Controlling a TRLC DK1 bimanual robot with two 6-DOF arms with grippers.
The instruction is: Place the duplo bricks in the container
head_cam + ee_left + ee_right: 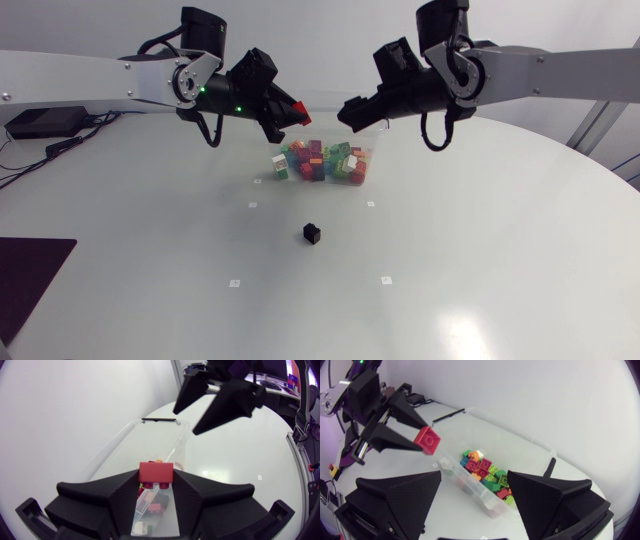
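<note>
Bricks [320,162] in container [520,435]; 1 brick [312,233] before.

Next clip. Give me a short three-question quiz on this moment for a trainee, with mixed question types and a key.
1. True or false: the left hand is shut on a red brick.
2. Fill in: the right hand, above the clear box, is ____ and holds nothing.
3. Where is the black brick?
A: in the right hand.
B: on the table, apart from the clear box.
C: inside the clear box.

Key: 1 true. 2 open. 3 B.
</note>
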